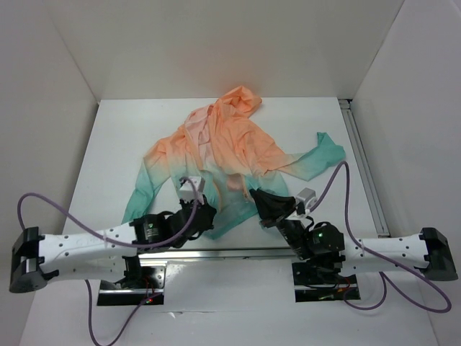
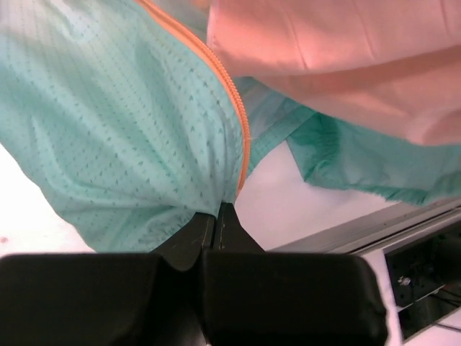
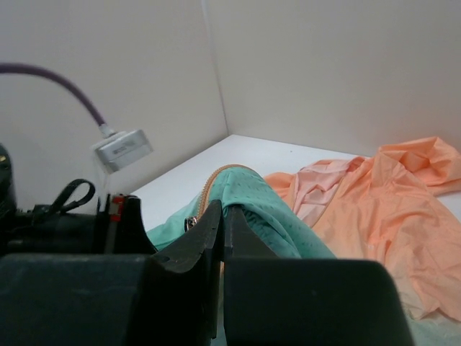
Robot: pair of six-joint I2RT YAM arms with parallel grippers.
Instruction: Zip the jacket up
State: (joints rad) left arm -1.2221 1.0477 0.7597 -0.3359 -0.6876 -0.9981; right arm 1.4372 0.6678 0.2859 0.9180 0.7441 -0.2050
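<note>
Currently the left end effector (image 2: 218,216) and right end effector (image 3: 222,216) each clench the jacket (image 1: 238,144) beside its zipper tape (image 2: 227,79); thin fabric could slip out, misaligning the teeth.

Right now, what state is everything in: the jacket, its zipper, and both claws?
Jacket, lying rumpled on the table, front open.
Zipper, undone; its two sides are not joined.
Left claw, shut on the green hem at the bottom end of the zipper.
Right claw, shut on a raised fold of the green hem by the zipper edge.
</note>
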